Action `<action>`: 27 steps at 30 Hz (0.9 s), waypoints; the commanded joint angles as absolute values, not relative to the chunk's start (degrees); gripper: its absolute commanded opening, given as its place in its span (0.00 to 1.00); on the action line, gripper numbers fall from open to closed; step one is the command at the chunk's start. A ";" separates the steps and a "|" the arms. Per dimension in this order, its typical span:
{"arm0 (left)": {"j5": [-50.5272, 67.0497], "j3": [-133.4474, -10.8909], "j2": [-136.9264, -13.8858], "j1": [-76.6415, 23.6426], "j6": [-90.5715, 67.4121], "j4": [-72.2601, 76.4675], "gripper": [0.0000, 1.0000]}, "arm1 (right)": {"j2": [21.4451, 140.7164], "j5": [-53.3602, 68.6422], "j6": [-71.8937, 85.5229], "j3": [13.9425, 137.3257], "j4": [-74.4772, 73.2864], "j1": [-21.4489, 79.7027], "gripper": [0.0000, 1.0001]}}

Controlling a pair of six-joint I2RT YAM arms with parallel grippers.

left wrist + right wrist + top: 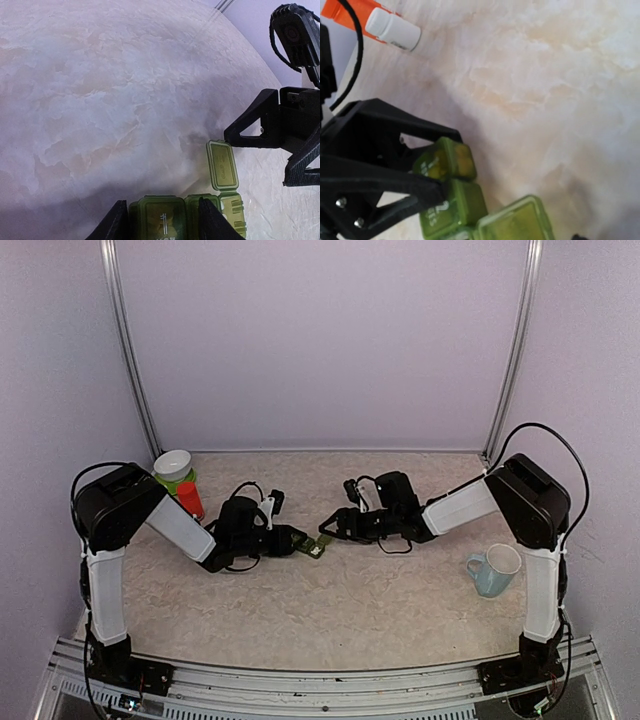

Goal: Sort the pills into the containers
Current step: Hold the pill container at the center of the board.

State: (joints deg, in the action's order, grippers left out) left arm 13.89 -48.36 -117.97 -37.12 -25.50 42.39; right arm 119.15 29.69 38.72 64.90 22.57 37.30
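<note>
left wrist: left gripper [162, 202] fingers pinch the containers [159, 222]; right gripper [257, 159] fingers spread.

counts on the desk [350, 610]: two arms, two tools, six loose things.

there were two arms, the left arm [180, 525] and the right arm [460, 505], each with one tool: the left tool [302, 539] and the right tool [332, 526]. there was one dark green strip of containers [318, 546], made of three joined compartments [452, 205], with one lid [221, 165] standing open. there was one white bowl [172, 464], one small green thing [187, 481] at its base, too small to name, one orange bottle [190, 499], one white bottle [392, 29], and one pale blue mug [495, 570].
</note>
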 commanded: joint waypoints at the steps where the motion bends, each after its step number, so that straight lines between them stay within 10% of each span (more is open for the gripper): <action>1: 12.57 -46.83 -121.63 -37.84 -25.88 34.28 0.44 | 120.79 30.82 39.54 66.01 24.54 36.40 0.77; 27: 11.59 -47.28 -121.62 -37.81 -25.67 32.93 0.44 | 121.02 41.57 43.41 64.01 36.55 36.30 0.68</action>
State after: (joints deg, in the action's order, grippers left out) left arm 13.37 -48.38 -118.15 -37.19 -26.17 42.74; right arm 122.87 38.48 42.63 65.32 32.56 36.86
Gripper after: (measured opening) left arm 0.442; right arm 0.692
